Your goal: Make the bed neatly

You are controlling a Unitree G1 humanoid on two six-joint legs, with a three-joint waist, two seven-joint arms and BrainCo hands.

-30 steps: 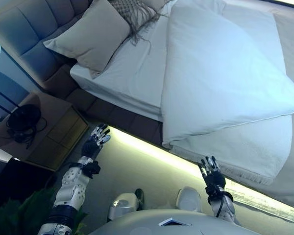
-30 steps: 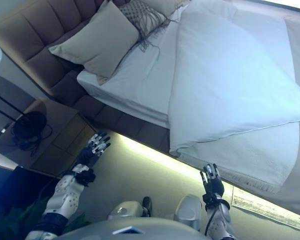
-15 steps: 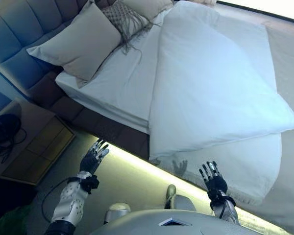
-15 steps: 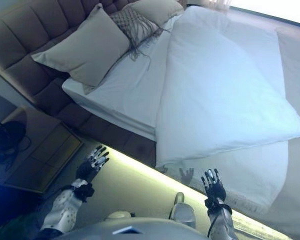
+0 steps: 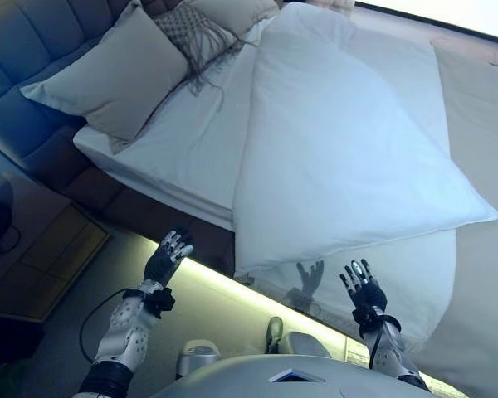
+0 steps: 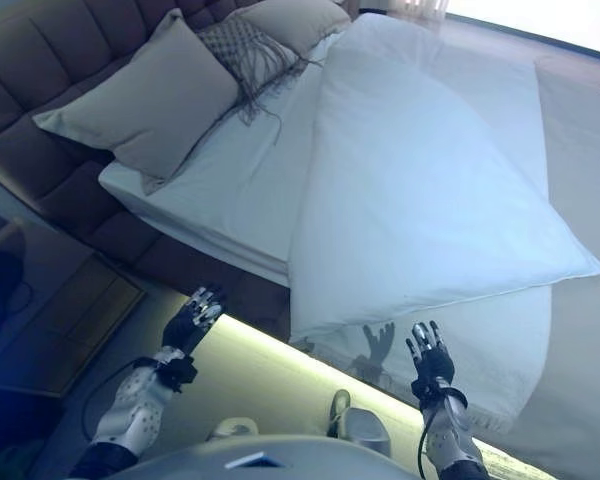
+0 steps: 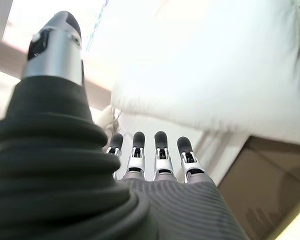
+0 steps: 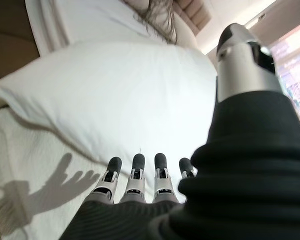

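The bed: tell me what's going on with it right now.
The robot stands at the side of the bed, both hands raised with fingers straight and holding nothing. Its left hand is over the floor by the bed frame; its right hand is just short of the hanging bedspread. The white duvet lies askew, folded back off the sheet near the pillows, so the bed is not yet made.

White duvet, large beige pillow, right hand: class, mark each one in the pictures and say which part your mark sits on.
white duvet (image 5: 349,157), left eye view, on the middle of its top surface.
large beige pillow (image 5: 108,79), left eye view, on the centre of its face.
right hand (image 5: 363,292), left eye view, on the back of the hand.
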